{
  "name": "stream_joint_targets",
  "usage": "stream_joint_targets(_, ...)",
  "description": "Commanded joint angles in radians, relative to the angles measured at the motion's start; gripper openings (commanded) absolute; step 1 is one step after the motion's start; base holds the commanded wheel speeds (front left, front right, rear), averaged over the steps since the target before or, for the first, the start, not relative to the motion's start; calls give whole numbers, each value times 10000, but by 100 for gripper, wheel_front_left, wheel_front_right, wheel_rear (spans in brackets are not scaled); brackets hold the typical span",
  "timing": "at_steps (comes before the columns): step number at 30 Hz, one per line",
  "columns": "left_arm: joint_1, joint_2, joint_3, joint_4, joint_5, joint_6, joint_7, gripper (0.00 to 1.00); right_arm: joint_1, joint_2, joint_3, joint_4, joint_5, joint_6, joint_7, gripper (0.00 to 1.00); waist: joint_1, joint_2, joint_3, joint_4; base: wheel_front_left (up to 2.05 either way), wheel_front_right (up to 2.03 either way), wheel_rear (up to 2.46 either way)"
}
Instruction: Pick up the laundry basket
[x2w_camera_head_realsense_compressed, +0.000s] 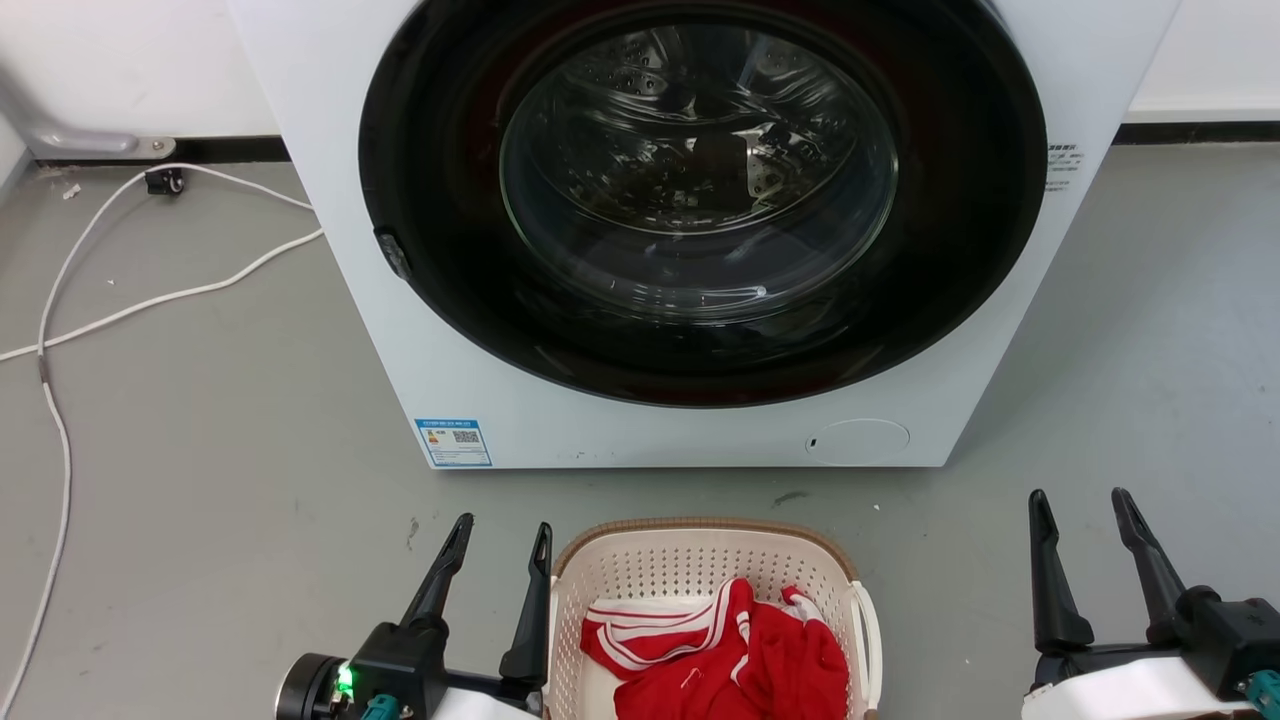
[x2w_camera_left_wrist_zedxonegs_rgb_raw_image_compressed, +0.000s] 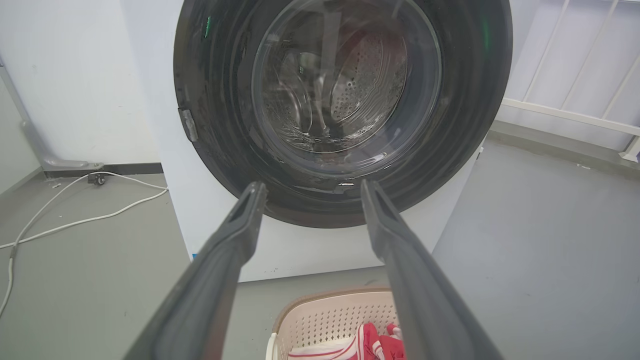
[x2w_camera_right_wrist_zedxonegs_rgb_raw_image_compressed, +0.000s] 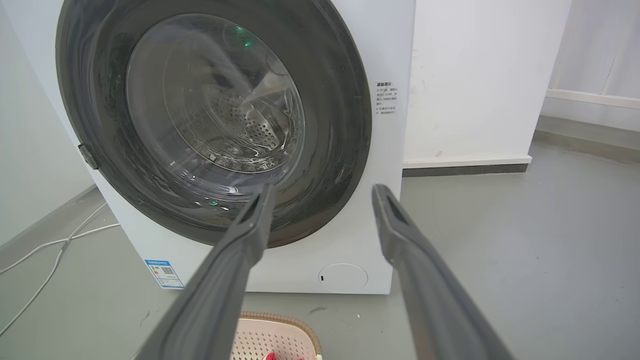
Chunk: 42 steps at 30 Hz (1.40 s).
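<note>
The laundry basket (x2w_camera_head_realsense_compressed: 690, 555), cream perforated plastic with a brown rim and white side handles, stands on the grey floor at the bottom centre of the head view, just before the washing machine. A red garment with white stripes (x2w_camera_head_realsense_compressed: 735, 650) lies in it. My left gripper (x2w_camera_head_realsense_compressed: 503, 532) is open right beside the basket's left wall, with nothing between its fingers. My right gripper (x2w_camera_head_realsense_compressed: 1080, 503) is open too, well off to the basket's right. The basket (x2w_camera_left_wrist_zedxonegs_rgb_raw_image_compressed: 330, 315) peeks in low between the left fingers, and its rim (x2w_camera_right_wrist_zedxonegs_rgb_raw_image_compressed: 280, 332) shows at the bottom of the right wrist view.
A white front-loading washing machine (x2w_camera_head_realsense_compressed: 700, 230) with a shut round glass door stands close behind the basket. White cables (x2w_camera_head_realsense_compressed: 120, 300) trail over the floor at the left. Bare grey floor spreads to the right, with a white rail (x2w_camera_left_wrist_zedxonegs_rgb_raw_image_compressed: 575, 110) by the far wall.
</note>
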Motion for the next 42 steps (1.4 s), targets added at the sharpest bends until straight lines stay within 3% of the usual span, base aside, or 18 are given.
stream_joint_targets(1, -38, -6, -1, 1, -23, 48, -24, 100, -115, -5, -11, 11, 4, -3, -40, 100, 0, 0, 49, -6, 0, 0, 0)
stream_joint_targets(9, -503, -5, 82, 253, 37, -26, -24, 100, -662, -5, 132, 202, -151, -3, 188, 100, 0, 0, 900, -159, 0, 0, 0)
stream_joint_targets(20, -2109, 21, 638, 1936, 30, -339, -22, 100, -2481, -3, 542, 1782, -184, -3, 523, 100, 0, 0, 2785, -343, 0, 0, 0)
stream_joint_targets(32, -4673, 408, 1011, 5320, 3, -700, -23, 100, -4726, 1, 937, 4386, 134, -3, 802, 100, 0, 0, 4538, -436, 0, 0, 0)
stream_joint_targets(42, -6939, 589, 630, 8438, -160, -938, 607, 100, -6502, -14, 1430, 7327, 280, -5, 1471, 100, 0, 0, 5701, -502, 0, 0, 0)
